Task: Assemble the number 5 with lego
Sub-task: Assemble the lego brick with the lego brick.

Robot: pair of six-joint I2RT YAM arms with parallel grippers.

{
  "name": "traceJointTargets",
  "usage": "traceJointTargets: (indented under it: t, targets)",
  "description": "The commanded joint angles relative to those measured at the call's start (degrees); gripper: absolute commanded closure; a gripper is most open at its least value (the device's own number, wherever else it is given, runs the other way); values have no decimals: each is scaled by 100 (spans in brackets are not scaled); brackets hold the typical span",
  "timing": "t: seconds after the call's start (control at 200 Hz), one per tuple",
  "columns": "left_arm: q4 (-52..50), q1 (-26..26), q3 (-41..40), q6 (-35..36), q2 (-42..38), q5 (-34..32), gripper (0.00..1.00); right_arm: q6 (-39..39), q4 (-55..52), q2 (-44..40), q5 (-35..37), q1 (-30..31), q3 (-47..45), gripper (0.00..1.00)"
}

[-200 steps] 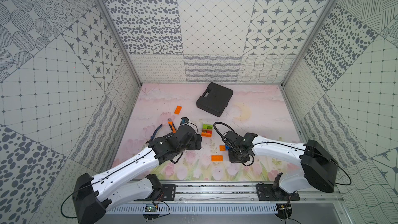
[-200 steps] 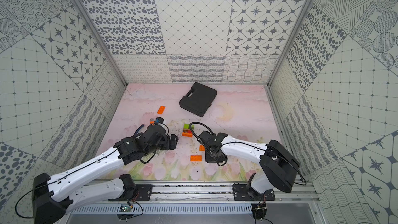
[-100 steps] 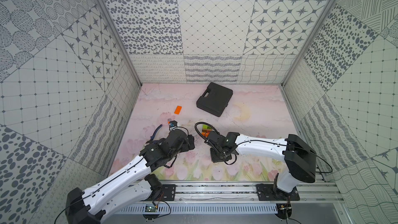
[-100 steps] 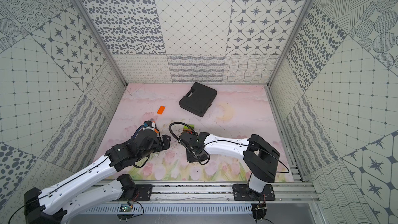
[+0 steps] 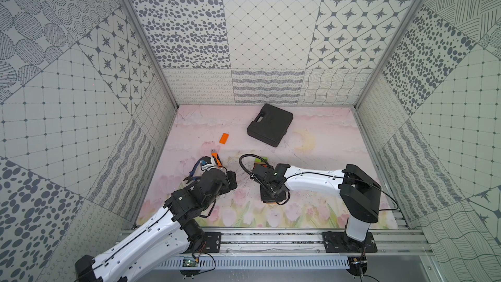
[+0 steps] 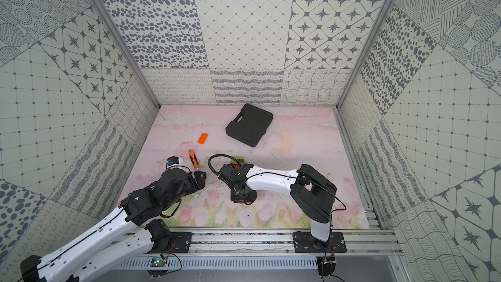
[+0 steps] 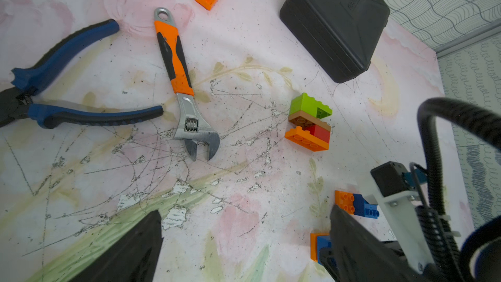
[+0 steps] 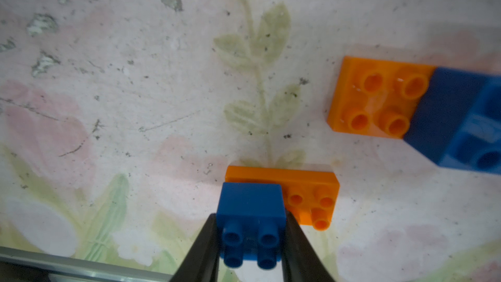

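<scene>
In the right wrist view my right gripper (image 8: pixel 252 242) is shut on a blue square lego brick (image 8: pixel 252 207), which sits on one end of a long orange brick (image 8: pixel 309 199) lying on the mat. Beside them lies another orange brick (image 8: pixel 379 96) joined to a blue brick (image 8: pixel 461 126). A stack of green, brown, red and orange bricks (image 7: pixel 309 120) stands further back. One loose orange brick (image 5: pixel 224 138) lies at the back left. My left gripper (image 7: pixel 244 240) hangs open over bare mat, left of the right gripper (image 5: pixel 272 196).
An orange-handled wrench (image 7: pixel 176 71) and blue-handled pliers (image 7: pixel 81 115) lie on the mat to the left of the brick stack. A black plastic case (image 5: pixel 269 124) rests at the back centre. Patterned walls close in the mat on three sides.
My right gripper has moved left with the blue brick and now holds it on the long orange brick. The left arm has drawn back toward the left, its gripper still open.
</scene>
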Motion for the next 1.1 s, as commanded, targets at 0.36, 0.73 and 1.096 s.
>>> traceJointTargets:
  t: [0.36, 0.73, 1.096]
  targets:
    - [-492, 37, -54, -381, -328, -499, 0, -107, -365, 1200, -194, -31, -159, 71]
    - [-507, 43, 76, -336, -332, -543, 0, -269, -468, 514, 223, -25, 262, 57]
    - [-512, 41, 151, -277, -224, -454, 0, -315, -543, 172, 295, 4, 373, 53]
